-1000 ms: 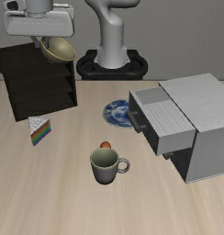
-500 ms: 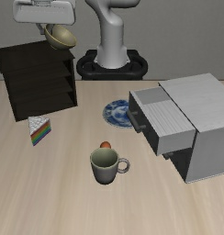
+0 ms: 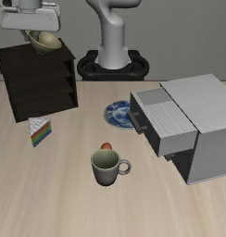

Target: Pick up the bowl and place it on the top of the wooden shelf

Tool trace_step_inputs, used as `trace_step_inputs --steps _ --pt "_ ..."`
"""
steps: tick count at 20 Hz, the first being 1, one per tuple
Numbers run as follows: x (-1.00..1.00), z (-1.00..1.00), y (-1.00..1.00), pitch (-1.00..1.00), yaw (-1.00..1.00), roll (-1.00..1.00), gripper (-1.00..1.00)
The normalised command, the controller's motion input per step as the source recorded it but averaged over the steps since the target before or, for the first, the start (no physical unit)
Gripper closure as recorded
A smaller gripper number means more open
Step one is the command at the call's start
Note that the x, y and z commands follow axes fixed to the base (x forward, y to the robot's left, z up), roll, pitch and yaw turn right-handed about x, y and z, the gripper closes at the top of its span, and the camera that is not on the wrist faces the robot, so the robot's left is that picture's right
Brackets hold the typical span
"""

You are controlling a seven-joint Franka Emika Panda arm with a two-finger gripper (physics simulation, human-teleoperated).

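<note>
Tilted bowl (image 3: 48, 42) hangs just below claw (image 3: 35, 33), which grasps its rim. Top of wooden shelf (image 3: 36, 81) lies directly beneath claw. Whether bowl touches it is unclear.

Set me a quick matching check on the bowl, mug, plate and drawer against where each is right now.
Things:
1. bowl
2. mug
3. patterned plate
4. drawer

Places or states:
A. pulled out of the grey cabinet
B. in the tool, over the top of the dark shelf
C. upright on the table, nearest the view's bottom edge
D. flat on the table between shelf and cabinet

Pairs: 1-B, 2-C, 3-D, 4-A
</note>
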Motion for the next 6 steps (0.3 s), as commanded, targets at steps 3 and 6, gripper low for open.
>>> trace_step_inputs --steps 3,6 --pt "0.00 0.00 0.00 0.00 0.00 0.00 -1.00" --pt "0.00 0.00 0.00 0.00 0.00 0.00 -1.00"
